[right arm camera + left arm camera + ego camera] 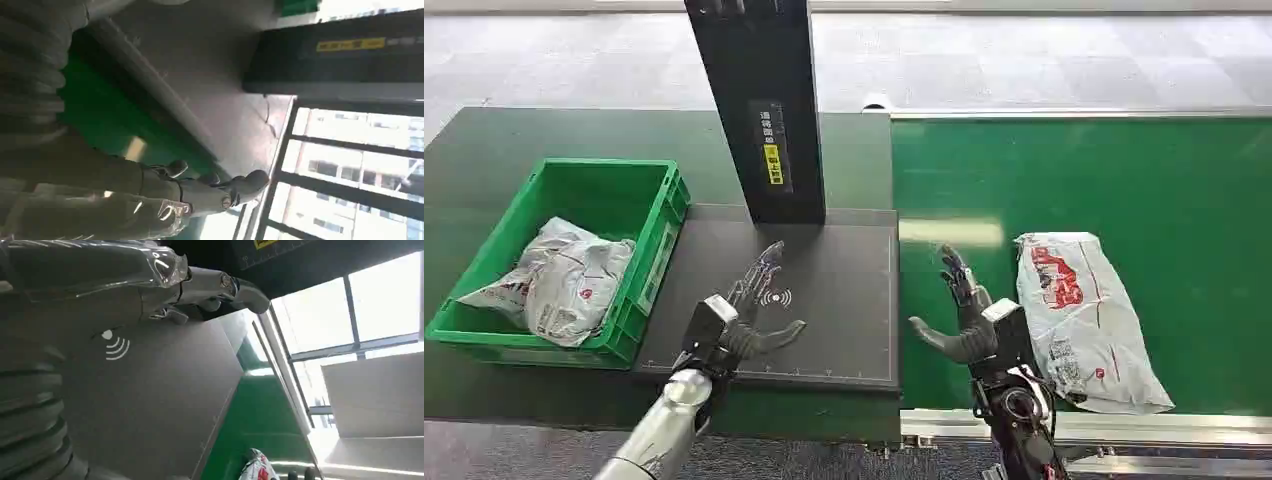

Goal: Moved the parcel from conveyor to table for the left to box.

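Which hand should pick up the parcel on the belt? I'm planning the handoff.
Right. The right hand hovers open over the green conveyor, just beside the parcel. The left hand is over the dark scanner plate, farther away, nearer the green crate.

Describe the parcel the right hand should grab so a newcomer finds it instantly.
Start at the bright green conveyor belt on the right side of the head view. Near its front edge, just beside the open right hand, lies a flat white plastic mailer bag with red printing. Unlike the crumpled grey-white parcels inside the green crate, it lies alone on the belt.
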Robot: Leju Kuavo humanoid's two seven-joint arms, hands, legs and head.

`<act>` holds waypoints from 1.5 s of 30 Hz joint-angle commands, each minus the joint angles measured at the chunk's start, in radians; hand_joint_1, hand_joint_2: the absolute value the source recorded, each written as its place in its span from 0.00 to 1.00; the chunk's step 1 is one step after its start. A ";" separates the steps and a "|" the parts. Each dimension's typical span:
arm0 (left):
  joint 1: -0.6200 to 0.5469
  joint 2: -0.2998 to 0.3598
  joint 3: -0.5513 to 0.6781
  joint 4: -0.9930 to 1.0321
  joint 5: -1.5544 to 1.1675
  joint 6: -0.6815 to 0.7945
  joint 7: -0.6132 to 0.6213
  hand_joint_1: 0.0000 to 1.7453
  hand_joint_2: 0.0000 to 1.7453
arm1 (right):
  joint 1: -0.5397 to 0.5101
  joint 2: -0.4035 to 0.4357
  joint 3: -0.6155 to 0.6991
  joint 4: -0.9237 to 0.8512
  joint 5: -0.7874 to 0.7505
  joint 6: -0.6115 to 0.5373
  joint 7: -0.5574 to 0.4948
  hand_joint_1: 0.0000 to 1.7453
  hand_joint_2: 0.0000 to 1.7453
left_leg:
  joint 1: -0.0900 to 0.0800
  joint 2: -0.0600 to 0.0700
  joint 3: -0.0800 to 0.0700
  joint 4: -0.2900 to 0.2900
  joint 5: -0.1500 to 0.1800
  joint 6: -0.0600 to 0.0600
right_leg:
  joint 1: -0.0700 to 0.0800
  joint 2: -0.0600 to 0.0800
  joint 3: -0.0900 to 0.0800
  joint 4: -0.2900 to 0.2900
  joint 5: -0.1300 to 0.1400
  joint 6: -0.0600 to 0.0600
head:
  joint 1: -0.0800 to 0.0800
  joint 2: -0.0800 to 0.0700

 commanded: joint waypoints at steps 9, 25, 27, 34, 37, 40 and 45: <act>0.029 0.023 0.059 -0.026 0.002 -0.016 0.019 0.00 1.00 | -0.185 -0.274 -0.254 0.247 0.285 -0.157 0.144 0.00 1.00 | -0.002 -0.001 0.001 0.000 0.000 0.001 | -0.002 0.000 0.001 -0.001 0.001 0.000 | 0.000 0.000; 0.145 0.049 0.119 -0.171 0.023 0.009 0.067 0.00 1.00 | -0.421 -0.341 -0.143 0.652 0.471 -0.036 0.501 0.00 1.00 | -0.001 0.002 0.001 0.000 -0.001 0.001 | -0.001 0.004 0.001 0.000 0.001 0.000 | 0.000 0.000; 0.149 0.052 0.121 -0.174 0.023 0.009 0.071 0.00 1.00 | -0.441 -0.334 -0.106 0.682 0.504 0.022 0.563 0.00 1.00 | -0.001 0.002 0.000 0.000 -0.001 0.001 | -0.001 0.003 0.000 0.000 0.001 0.000 | 0.000 0.000; 0.095 0.041 0.105 -0.118 0.020 0.011 0.093 0.00 1.00 | -0.425 -0.327 -0.016 0.716 0.577 0.251 0.663 0.00 1.00 | 0.000 -0.002 0.001 0.000 0.000 0.001 | 0.000 -0.001 0.002 -0.001 0.001 0.000 | 0.000 0.000; 0.100 0.039 0.096 -0.120 0.019 0.014 0.100 0.00 1.00 | -0.405 -0.325 -0.008 0.716 0.583 0.263 0.665 0.00 1.00 | 0.000 -0.003 0.004 -0.001 0.000 0.001 | 0.000 -0.001 0.005 -0.003 0.001 0.000 | 0.000 0.000; 0.102 0.039 0.092 -0.122 0.018 0.016 0.103 0.00 1.00 | -0.390 -0.326 -0.007 0.709 0.582 0.257 0.664 0.00 1.00 | 0.000 -0.003 0.005 -0.002 0.001 0.001 | 0.000 -0.002 0.006 -0.004 0.001 0.000 | 0.000 0.000; 0.106 0.034 0.081 -0.107 0.017 0.016 0.101 0.00 1.00 | -0.346 -0.340 -0.009 0.691 0.579 0.226 0.637 1.00 1.00 | 0.001 -0.005 0.006 -0.003 0.001 0.001 | 0.001 -0.004 0.008 -0.005 0.001 0.000 | 0.000 0.000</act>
